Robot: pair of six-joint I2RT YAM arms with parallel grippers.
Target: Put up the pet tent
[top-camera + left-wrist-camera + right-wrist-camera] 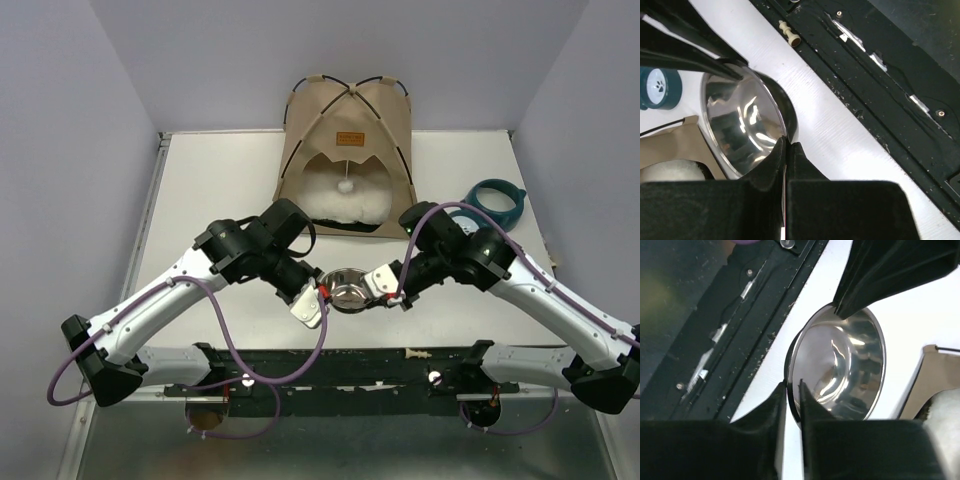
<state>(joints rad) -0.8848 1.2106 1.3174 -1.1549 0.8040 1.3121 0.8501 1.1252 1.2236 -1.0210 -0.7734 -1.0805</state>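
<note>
Black rail (350, 365) ran along the near edge of the worktop (220, 180), with a small pale pawn-shaped peg (418, 353) lying on it right of centre. Just past that, a steel bowl (347, 288) was mid-worktop between both arms; couldn't tell whether it was resting or lifted.

Left gripper (322, 293) was at the bowl's left rim. The left wrist view had it fully pinched, fingertips meeting on the rim, so it had hold of the bowl.

Right gripper (375, 290) was at the opposite rim. In the right wrist view it was narrowed, one finger outside and one inside the rim, with a slim gap showing. Couldn't tell whether it was clamped.

Further back on the right, a teal ring stand (497, 205) lay near the worktop's right edge, apart from the bowl.

Pet tent (345, 120) stood upright at the far edge, centred. Its two black poles (350, 90) crossed over the top, with a brown label (350, 137) above the doorway. A white cushion (345, 205) was inside, and a small white pom-pom (345, 185) hung in the opening. Neither gripper touched the tent.
</note>
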